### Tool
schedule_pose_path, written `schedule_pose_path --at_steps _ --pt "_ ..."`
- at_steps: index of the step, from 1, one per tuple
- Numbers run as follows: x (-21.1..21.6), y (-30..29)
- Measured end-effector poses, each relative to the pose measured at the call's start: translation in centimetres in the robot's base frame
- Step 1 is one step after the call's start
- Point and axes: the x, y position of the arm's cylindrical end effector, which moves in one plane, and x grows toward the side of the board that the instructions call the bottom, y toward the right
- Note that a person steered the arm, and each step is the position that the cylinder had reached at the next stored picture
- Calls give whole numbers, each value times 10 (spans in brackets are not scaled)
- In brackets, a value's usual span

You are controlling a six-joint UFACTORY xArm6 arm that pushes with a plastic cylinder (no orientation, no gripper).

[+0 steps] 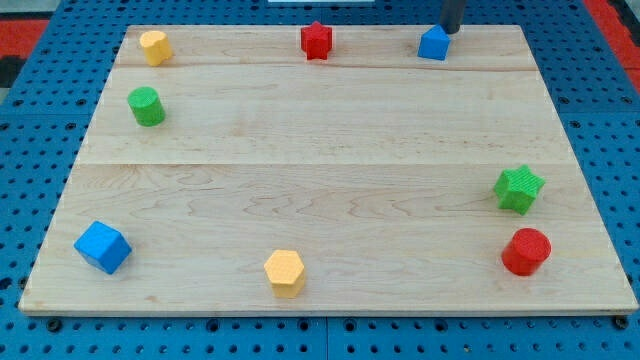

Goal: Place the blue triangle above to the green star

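Note:
The blue triangle lies near the board's top edge, right of centre. The green star lies near the board's right edge, well below the triangle and to its right. My tip comes down from the view's top and stands just above and right of the blue triangle, touching or almost touching its upper right corner.
A red star lies at the top centre and a yellow block at the top left. A green cylinder is at the left. A blue cube, a yellow hexagon and a red cylinder lie along the bottom.

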Motion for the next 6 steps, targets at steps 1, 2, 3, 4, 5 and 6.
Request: schedule_pose_path --at_steps 1,2,3,4,5,6 --pt "13 -19" --pt "-18 -35" --pt "-15 -69" --pt "22 -70" --pt "46 -53" --pt "45 -38"
